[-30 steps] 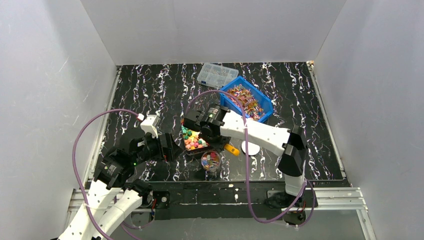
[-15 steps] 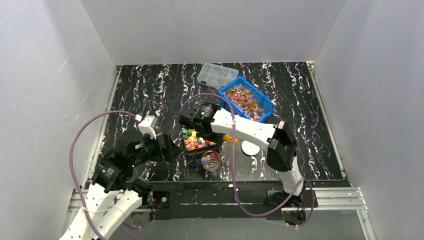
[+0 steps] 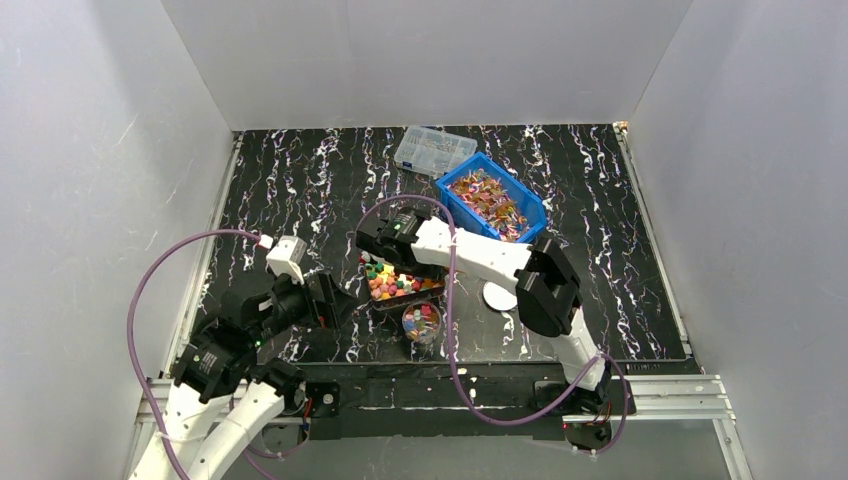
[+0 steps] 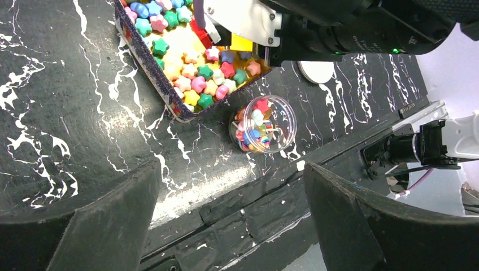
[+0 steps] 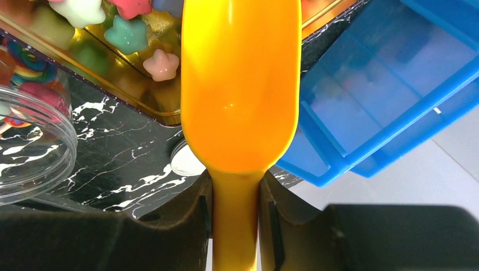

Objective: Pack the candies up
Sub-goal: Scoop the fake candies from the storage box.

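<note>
Mostly pastel stars, the candies (image 4: 197, 79) fill a dark tray (image 4: 148, 73) just ahead of the spread left end effector (image 4: 230, 169), its arm held well above the bench (image 4: 56, 113). The right end effector (image 5: 235, 226), its arm reaching left across the tray, pinches an orange scoop (image 5: 240, 84) by the handle, a grip only the right wrist view shows.

No legible text anywhere; only blurred white print on both arms' housings.
</note>
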### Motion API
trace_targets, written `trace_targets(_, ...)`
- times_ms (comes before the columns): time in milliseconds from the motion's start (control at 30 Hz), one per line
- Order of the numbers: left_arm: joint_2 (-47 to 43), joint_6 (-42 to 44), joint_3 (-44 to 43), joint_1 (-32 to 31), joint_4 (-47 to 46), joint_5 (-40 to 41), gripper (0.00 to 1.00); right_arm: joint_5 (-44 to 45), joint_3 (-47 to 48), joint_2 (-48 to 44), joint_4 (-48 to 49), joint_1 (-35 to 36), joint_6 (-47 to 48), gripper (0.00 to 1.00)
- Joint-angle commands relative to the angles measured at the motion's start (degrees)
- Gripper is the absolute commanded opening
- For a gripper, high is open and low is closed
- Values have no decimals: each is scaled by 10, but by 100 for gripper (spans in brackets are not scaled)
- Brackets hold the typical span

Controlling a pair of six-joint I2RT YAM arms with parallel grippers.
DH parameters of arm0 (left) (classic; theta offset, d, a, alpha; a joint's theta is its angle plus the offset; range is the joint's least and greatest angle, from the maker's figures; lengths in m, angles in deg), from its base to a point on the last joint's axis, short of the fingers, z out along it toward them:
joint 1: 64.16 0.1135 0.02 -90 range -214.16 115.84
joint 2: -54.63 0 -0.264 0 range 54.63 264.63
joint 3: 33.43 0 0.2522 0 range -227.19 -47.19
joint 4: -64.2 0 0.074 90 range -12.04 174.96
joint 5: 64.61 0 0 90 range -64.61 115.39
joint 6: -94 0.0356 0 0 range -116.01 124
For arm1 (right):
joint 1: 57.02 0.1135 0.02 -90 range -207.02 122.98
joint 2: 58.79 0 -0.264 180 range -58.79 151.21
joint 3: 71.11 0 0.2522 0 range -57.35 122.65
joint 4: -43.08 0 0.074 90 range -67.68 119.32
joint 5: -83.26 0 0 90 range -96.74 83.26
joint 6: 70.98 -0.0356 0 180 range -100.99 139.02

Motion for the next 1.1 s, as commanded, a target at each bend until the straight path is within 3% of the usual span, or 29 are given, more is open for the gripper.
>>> trace_targets(0,-19,8,2,3,-2,7,95,20,-1,-1,3,1,42,1)
trace_targets(467,-24,6,3,3,-2,9,95,0,-44,-3,18,33,100,1)
trace_targets(1067,-21,5,4,3,-2,11,95,-124,-1,34,66,53,125,1)
